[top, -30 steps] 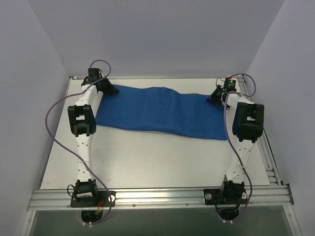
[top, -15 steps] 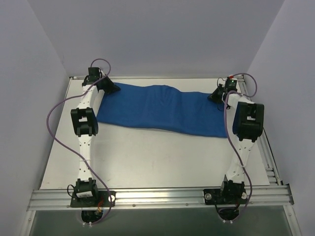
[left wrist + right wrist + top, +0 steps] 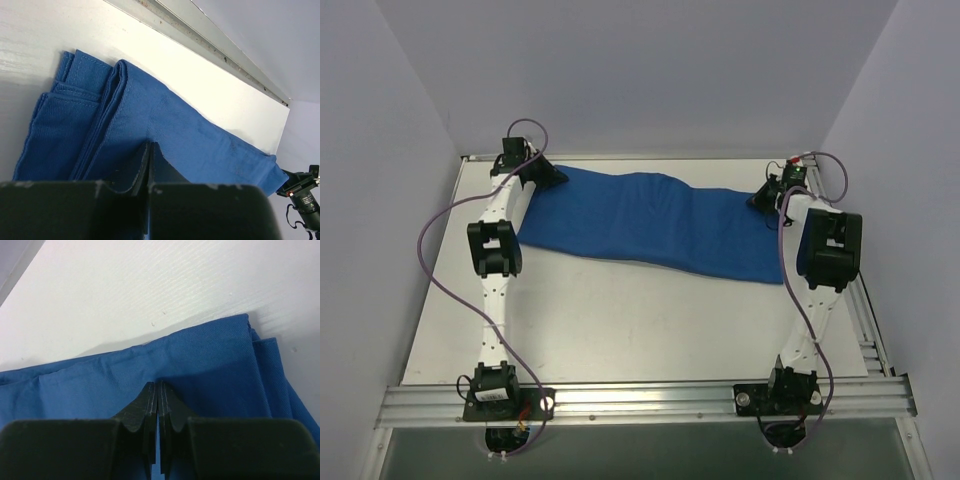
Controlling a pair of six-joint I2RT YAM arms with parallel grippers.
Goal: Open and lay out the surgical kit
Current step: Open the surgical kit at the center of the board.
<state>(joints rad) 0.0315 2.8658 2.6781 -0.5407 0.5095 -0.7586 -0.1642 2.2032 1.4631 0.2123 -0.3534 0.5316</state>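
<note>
Pinching large royal-blue folded cloth wrap [image 3: 650, 225] at far-left corner with left gripper [image 3: 548, 178], at far-right corner with right gripper [image 3: 760, 198]; jaws pressed together on fabric both ends. Stretched left-to-right across far part of white table [image 3: 620, 320].

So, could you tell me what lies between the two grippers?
The blue cloth wrap spans from the left gripper to the right gripper, each pinching one end; the top view shows it.

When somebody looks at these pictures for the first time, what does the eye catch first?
A royal-blue cloth wrap lies folded across the far part of the white table. The left end effector is shut on its far left corner and the right end effector on its right end.
</note>
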